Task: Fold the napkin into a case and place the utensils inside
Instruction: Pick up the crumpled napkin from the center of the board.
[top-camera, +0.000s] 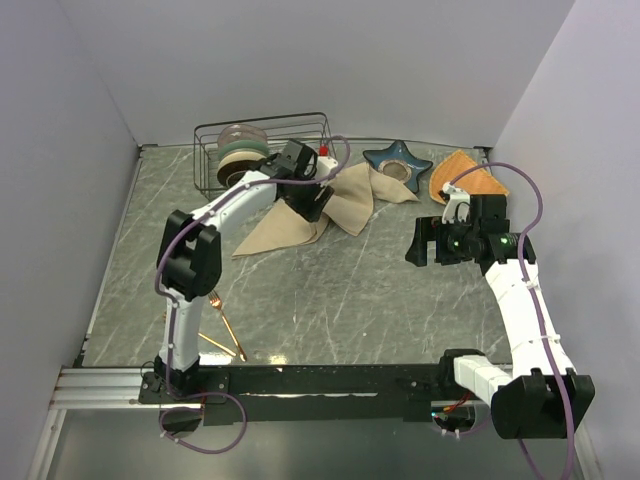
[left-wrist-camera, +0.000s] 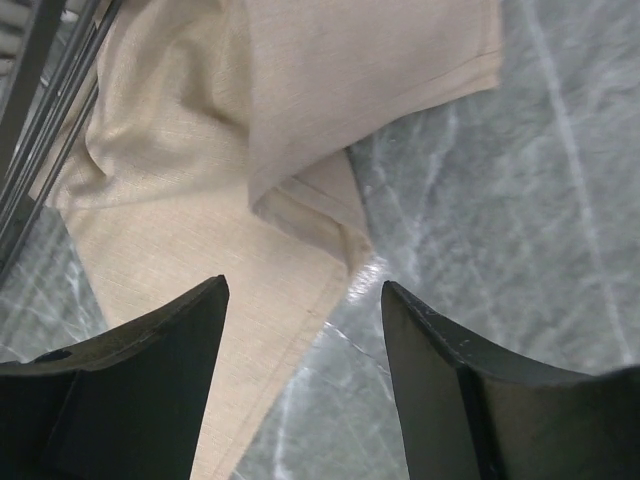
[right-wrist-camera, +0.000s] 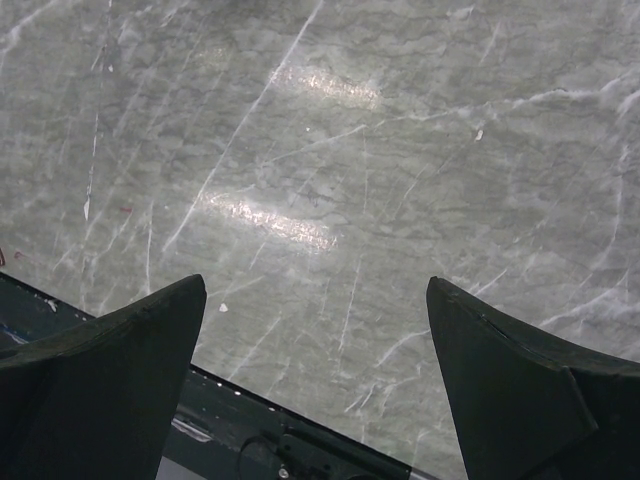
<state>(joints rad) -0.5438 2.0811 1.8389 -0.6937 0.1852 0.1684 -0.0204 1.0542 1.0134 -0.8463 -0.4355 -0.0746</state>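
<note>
Toward the far middle of the grey marbled table the beige napkin lies rumpled, loosely doubled over itself and not yet shaped into a case, with one end just beside the wire rack that holds stacked plates. My left gripper hangs right over that cloth. Through my left wrist camera its fingers stand apart with nothing pinched between them, and a hemmed corner of the napkin lies under the gap; whether my fingertips touch the fabric I cannot tell. Bars of the rack cross that view's upper left corner. My right gripper hovers above bare table on the right side, well apart from the napkin, its fingers spread wide and empty over the marbled surface. Beyond it sit a blue star-shaped dish and an orange wedge mat. At the near left, close to my left arm's base, the gold fork lies on the table, with a second gold utensil angled to meet its handle end and partly hidden behind my arm.
</note>
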